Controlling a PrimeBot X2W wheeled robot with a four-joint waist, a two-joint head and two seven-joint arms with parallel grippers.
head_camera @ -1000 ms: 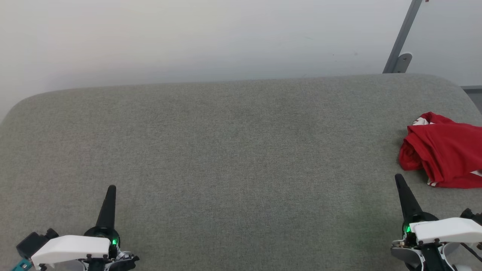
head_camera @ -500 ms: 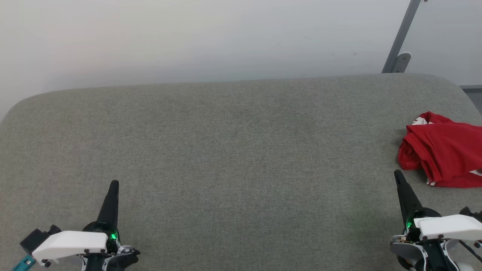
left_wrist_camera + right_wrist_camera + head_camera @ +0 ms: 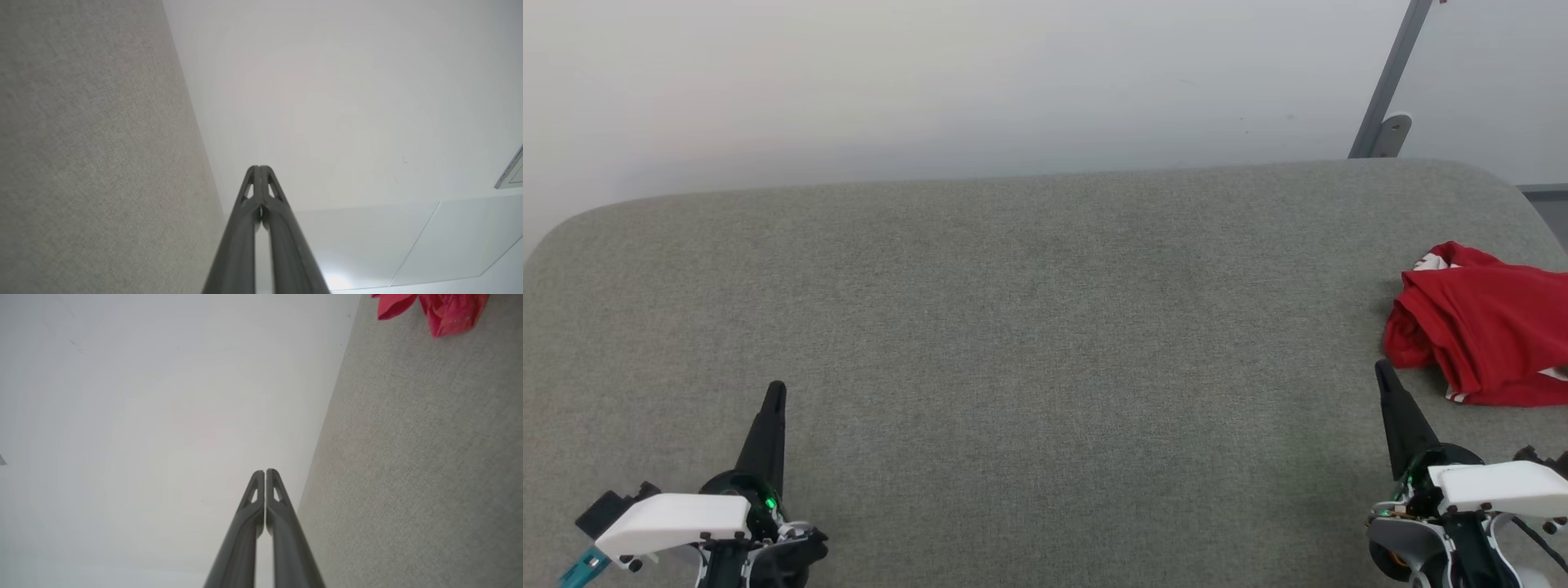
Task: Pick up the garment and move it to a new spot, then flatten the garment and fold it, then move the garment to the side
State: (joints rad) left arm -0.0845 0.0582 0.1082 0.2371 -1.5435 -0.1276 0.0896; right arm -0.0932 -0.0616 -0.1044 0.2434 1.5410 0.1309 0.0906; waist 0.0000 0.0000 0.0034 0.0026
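The garment [image 3: 1486, 327], a bright red crumpled shirt with a bit of white trim, lies bunched at the far right of the grey padded surface [image 3: 1029, 327], partly cut off by the picture's edge. In the right wrist view the garment [image 3: 441, 308] shows at the top right corner. My right gripper [image 3: 1382, 371] stands shut at the lower right, its tip just short of the garment's near left corner, holding nothing. In its own wrist view the right gripper [image 3: 264, 472] has both fingers pressed together. My left gripper [image 3: 775, 389] is shut and empty at the lower left; the left gripper [image 3: 259, 168] likewise shows closed fingers.
The grey padded surface has rounded far corners and ends against a pale wall [image 3: 931, 82]. A grey metal post with a bracket [image 3: 1387, 135] rises behind the far right corner.
Both grippers have crept a little forward over the surface, the left one more. The garment has not moved.
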